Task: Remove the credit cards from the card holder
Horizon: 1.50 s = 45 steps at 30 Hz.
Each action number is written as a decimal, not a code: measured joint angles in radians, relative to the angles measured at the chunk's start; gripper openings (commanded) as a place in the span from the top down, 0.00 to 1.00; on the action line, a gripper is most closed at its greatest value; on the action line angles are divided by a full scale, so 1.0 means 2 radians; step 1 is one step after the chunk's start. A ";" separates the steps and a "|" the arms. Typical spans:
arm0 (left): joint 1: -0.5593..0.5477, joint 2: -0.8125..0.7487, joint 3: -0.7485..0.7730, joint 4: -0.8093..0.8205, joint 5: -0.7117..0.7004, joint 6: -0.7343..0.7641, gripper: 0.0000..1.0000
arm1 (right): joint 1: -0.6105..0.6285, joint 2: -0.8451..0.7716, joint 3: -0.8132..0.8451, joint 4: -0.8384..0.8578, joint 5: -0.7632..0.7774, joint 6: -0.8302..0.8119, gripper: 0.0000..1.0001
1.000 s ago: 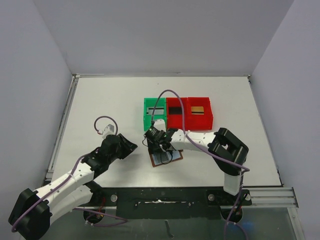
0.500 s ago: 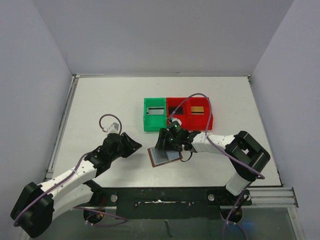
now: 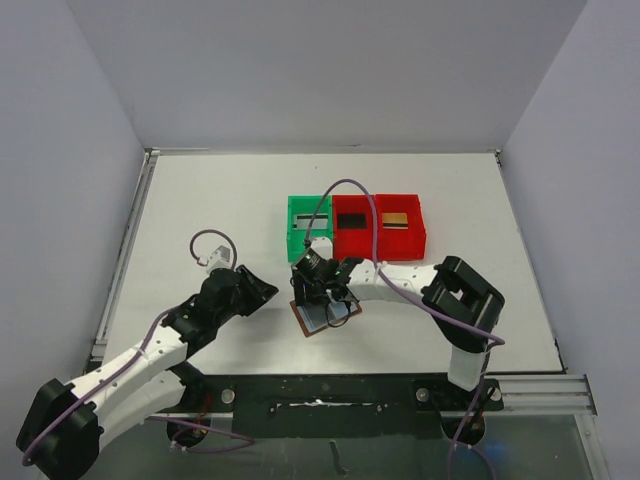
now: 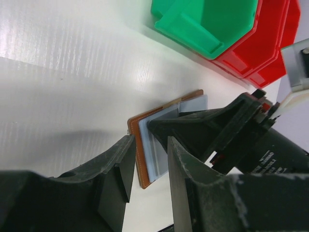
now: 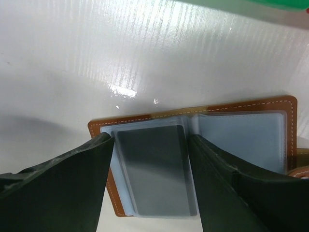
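Observation:
The card holder [image 5: 145, 117], a brown leather wallet, lies open and flat on the white table. One dark grey credit card [image 5: 154, 169] sits in its pale left pocket. My right gripper [image 5: 150, 139] hovers right over that pocket, open, one finger on each long side of the card. In the top view it covers most of the card holder [image 3: 318, 324]. My left gripper [image 4: 149, 145] is open with nothing between its fingers, low over the table just left of the card holder [image 4: 137, 152]. In the top view the left gripper [image 3: 263, 289] points at the right gripper [image 3: 318, 296].
A green bin [image 3: 308, 227] and two joined red bins [image 3: 379, 226] stand just behind the wallet, each with a card lying in it. The right arm's cable loops over the bins. The green bin [image 4: 207, 19] is close ahead in the left wrist view.
Half a second ago the right gripper had swung right, towards the red bins. It is back over the wallet's left half. The wallet has shifted a little left. The left arm barely moved.

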<state>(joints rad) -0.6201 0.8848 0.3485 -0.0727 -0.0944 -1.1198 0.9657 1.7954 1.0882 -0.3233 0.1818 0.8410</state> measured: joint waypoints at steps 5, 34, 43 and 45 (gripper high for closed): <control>0.000 -0.038 0.000 -0.023 -0.021 -0.007 0.68 | 0.019 0.024 0.035 -0.043 0.044 -0.010 0.35; 0.000 0.021 -0.009 0.068 0.049 0.007 0.66 | -0.076 -0.062 -0.131 0.167 -0.132 0.041 0.57; -0.044 0.114 -0.014 0.193 0.115 0.002 0.63 | -0.093 -0.067 -0.158 0.211 -0.170 0.068 0.57; -0.053 0.120 -0.020 0.211 0.117 -0.005 0.63 | -0.094 -0.067 -0.158 0.213 -0.171 0.069 0.57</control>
<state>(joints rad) -0.7258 1.1244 0.3077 0.3500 0.1387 -1.1301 0.7784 1.6615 0.7719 0.1020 -0.1612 0.9798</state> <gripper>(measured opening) 0.361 0.557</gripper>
